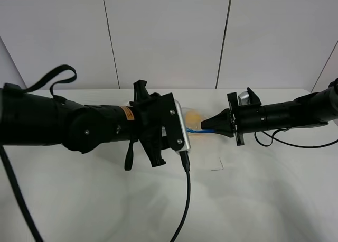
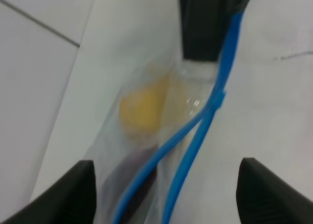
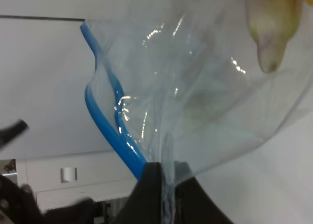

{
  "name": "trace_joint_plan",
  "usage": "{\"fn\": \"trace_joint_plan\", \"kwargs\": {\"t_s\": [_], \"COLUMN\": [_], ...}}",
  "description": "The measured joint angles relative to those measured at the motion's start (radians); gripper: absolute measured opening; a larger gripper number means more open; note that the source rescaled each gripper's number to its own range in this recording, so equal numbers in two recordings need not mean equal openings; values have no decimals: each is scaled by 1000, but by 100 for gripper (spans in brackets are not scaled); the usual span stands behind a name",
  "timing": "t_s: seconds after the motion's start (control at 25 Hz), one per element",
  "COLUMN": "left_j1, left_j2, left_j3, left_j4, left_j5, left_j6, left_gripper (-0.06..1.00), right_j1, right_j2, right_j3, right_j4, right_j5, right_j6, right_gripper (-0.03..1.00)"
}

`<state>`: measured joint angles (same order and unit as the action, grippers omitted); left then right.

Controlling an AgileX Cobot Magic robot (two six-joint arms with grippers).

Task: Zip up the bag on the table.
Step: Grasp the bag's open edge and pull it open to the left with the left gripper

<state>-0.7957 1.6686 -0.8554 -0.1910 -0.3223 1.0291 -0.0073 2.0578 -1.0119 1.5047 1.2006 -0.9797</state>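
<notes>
The right gripper (image 3: 164, 169) has its two fingers (image 3: 145, 194) pressed together on the clear plastic at one end of the bag (image 3: 195, 87), just beside the blue zip strip (image 3: 102, 121). The left gripper (image 2: 166, 194) stands partway along the bag with its two fingers (image 2: 73, 194) wide apart, one on each side of the bag and neither seen touching it. There is one bag, held by the right gripper only and running on past the left one. Its zip strip shows as two blue tracks, joined near the right gripper and parted toward the left one. Inside the bag one yellow fruit (image 2: 139, 109) is clear and one dark purple shape (image 2: 132, 170) is blurred. The white tabletop (image 1: 264, 189) lies below the bag, but whether the bag rests on it I cannot tell. On the left of the two arms, away from the bag, sits one orange label (image 1: 127, 112), its writing too small to read. One black cable (image 1: 186, 199) hangs beside the bag.
</notes>
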Motion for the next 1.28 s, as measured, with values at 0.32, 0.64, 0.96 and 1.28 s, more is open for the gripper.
{"fn": "trace_joint_plan", "kwargs": {"t_s": [0.32,0.64,0.96,1.28], "left_j1": [-38,-50,-50,-50], "left_j2": [102,180,238,277], "left_j3": [0,0,-1,-1], "left_j4": [-1,-4,-2,5], "left_j5": [-179,-315,-415,-446], "left_j6": [-32,-35,-53,-55], "left_gripper": [86,86,76,69], "right_j1": [0,0,0,0], "right_j2": [0,0,0,0], "right_j3": [0,0,0,0], "right_j4": [0,3,4,8], "right_j5": [1,2,2,2], "right_j6": [61,71,71,75], "right_gripper": [0,0,0,0]}}
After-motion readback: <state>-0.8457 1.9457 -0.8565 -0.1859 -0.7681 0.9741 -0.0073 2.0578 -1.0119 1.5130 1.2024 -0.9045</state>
